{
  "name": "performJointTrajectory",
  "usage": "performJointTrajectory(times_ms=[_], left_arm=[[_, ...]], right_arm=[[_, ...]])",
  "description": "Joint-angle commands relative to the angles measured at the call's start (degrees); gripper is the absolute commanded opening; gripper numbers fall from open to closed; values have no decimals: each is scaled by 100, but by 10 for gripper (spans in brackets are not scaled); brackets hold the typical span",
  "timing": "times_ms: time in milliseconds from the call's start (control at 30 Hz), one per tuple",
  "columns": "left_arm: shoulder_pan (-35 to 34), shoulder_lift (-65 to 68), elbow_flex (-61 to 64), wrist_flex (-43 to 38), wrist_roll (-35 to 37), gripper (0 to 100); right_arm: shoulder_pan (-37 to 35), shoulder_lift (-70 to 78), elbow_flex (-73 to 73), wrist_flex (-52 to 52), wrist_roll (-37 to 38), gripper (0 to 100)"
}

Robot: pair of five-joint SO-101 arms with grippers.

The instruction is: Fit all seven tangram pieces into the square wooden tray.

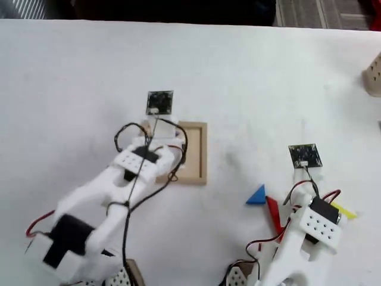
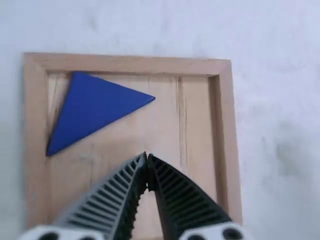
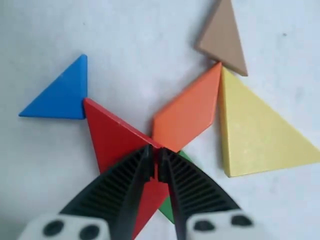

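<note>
Left gripper (image 2: 146, 172) fingers together, empty, over tray (image 2: 35, 125). Right gripper (image 3: 154, 162) fingers together above red triangle (image 3: 112, 137). Risk: closed fingers push it, touching orange piece (image 3: 187, 115) shifts too.

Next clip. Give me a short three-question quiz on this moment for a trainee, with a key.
1. True or false: the wooden tray holds just one piece, a blue triangle.
2. How many pieces lie loose on the table near the right gripper? A four; B six; C seven.
3. Fill in: the left gripper over the tray is ____ (open/shut).
Key: 1 true; 2 B; 3 shut.
</note>
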Motion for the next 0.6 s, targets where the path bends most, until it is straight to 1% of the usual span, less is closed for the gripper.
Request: performJointTrajectory(times_ms=[0, 200, 400, 567], left_arm=[[-277, 813, -844, -149, 53, 23], [-804, 1376, -1468, -149, 53, 23], [-1279, 1604, -1732, -149, 44, 23], [-1376, 1569, -1705, -141, 44, 23]], right_arm=[[-48, 13, 53, -22, 79, 26], [-48, 13, 53, -22, 79, 26], [-48, 13, 53, -22, 79, 26], [-40, 13, 53, -22, 79, 26]])
